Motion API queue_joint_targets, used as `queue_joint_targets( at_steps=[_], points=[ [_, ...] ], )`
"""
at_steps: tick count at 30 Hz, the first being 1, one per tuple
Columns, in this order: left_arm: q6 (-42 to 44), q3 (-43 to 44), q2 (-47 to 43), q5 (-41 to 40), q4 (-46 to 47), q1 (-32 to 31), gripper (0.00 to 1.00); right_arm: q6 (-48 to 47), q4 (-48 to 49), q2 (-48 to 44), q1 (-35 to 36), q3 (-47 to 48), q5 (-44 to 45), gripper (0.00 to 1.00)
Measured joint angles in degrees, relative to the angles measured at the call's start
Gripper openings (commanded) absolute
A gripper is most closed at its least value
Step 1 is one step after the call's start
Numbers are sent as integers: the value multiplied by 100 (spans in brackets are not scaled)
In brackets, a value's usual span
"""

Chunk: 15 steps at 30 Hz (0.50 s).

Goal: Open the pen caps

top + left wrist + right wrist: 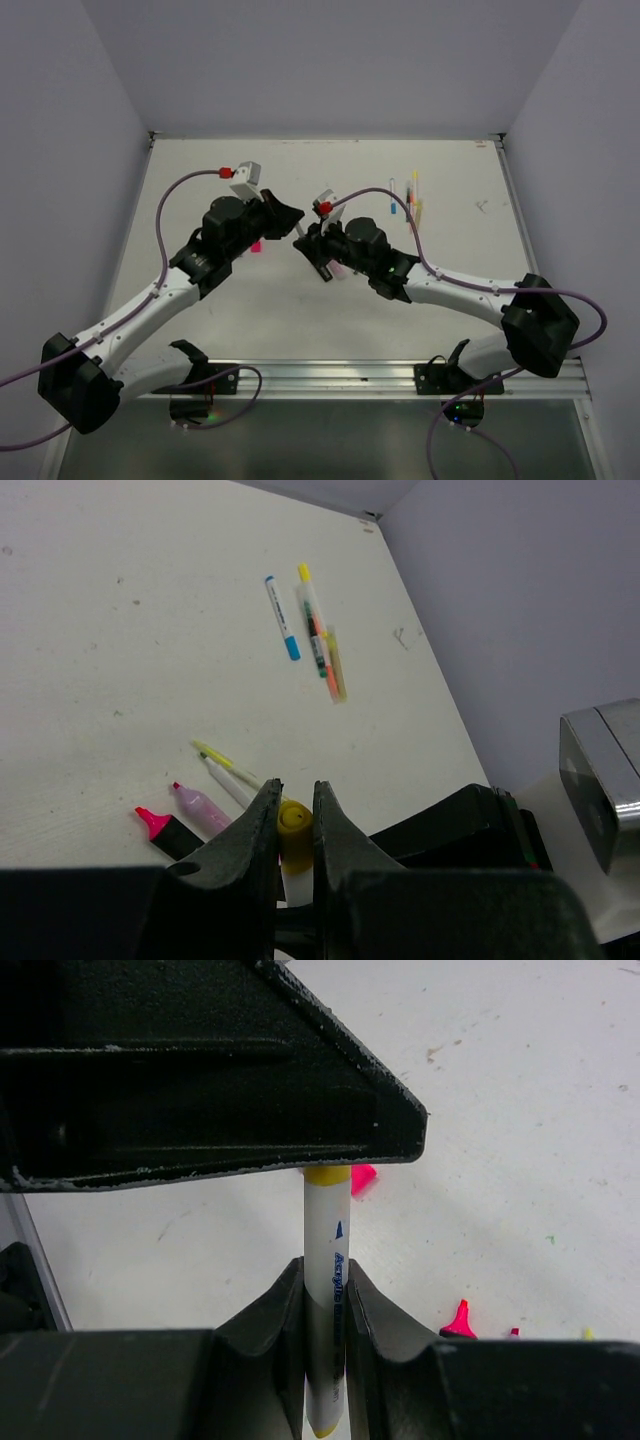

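Both sets of jaws are meeting above the middle of the surface (pixel 330 330), sharing one white pen (pixel 327 1250). The right jaws are clamping its barrel; the left jaws are pinching the yellow cap (pixel 294 822) at its leftward end. The pen's long axis is running from one grip to the other, so the coming pull is probably needing that same line.

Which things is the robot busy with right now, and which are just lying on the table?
Busy with:
- white pen, gripped by the right hand
- yellow cap, pinched by the left hand

Just lying on the table:
- black-and-pink highlighter
- lilac highlighter
- thin yellow pen
- blue-capped pen
- bunch of pens beside it
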Motion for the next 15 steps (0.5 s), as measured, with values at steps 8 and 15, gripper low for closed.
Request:
queue_joint_targets(
  at_steps=[8,15],
  points=[
    [63,664,122,-723,824,914,0,0,-286,-13,142,-944,-282,0],
    [450,975,-63,-1113,1054,1274,0,-28,-866,-81,160,-1082,-184,0]
  ],
)
